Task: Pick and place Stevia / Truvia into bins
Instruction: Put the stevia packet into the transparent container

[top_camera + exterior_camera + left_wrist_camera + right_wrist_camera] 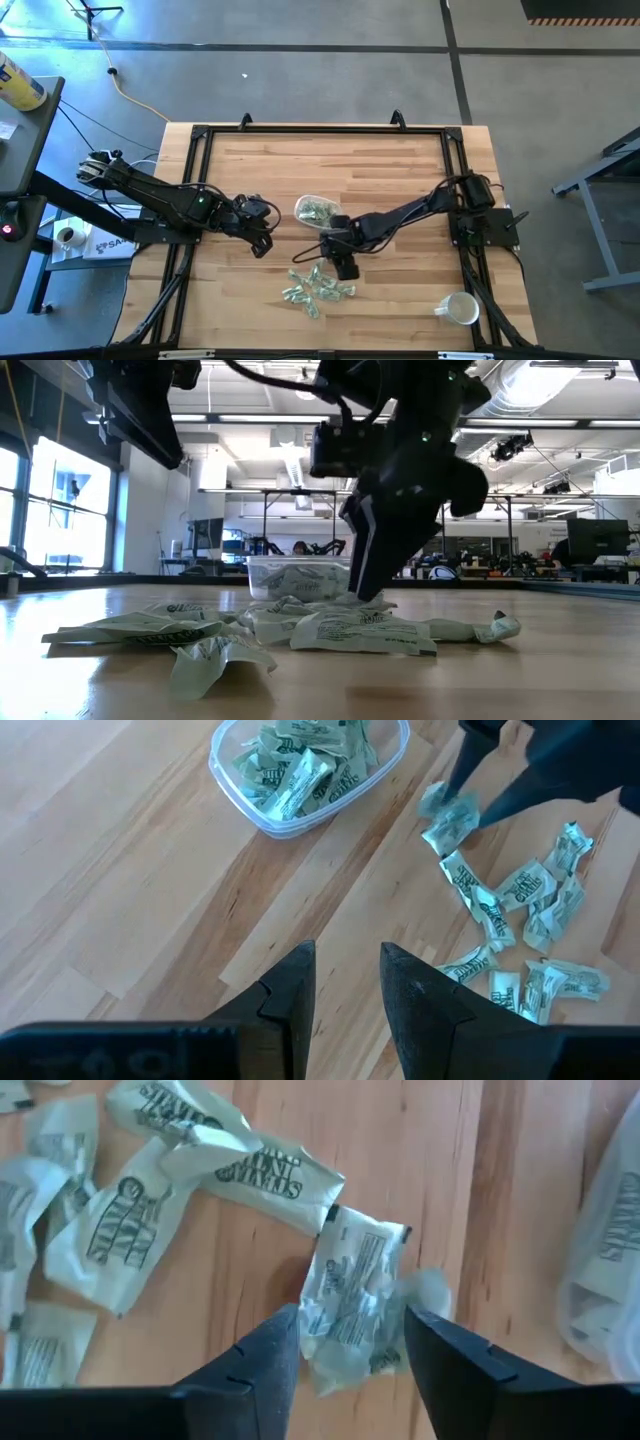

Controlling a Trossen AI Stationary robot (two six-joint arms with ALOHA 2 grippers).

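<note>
The right gripper (pixel 345 1342) straddles one crumpled sachet (pixel 352 1295) at the pile's far edge — fingers parted, nothing clamped yet — ready to grasp it for the bowl (pixel 316 211).

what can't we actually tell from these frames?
- Whether the right claw grips the packet between its fingers: right wrist view, contact unclear.
- How many packets the bowl holds: too small from above; arm blocks it in the low view.
- Mug contents: too small.
</note>
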